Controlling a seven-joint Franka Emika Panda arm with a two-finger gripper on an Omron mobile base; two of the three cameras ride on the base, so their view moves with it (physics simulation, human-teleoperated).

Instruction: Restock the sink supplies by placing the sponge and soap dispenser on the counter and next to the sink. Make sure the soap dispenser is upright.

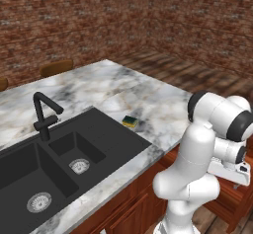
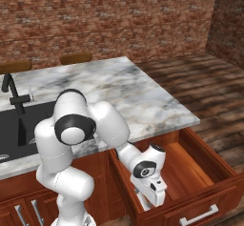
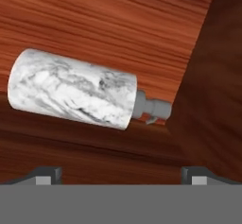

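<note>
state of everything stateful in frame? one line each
sponge: flat on the counter, beside the sink
soap dispenser: lying on its side on the drawer floor, not held
drawer: pulled open
gripper: open, reaching into the drawer toward the dispenser
faucet: no water running

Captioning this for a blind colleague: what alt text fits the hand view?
A marbled grey-white soap dispenser lies on its side on the wooden drawer floor, pump pointing right toward the drawer wall. The tool is open, its fingertips apart below the bottle.
</note>
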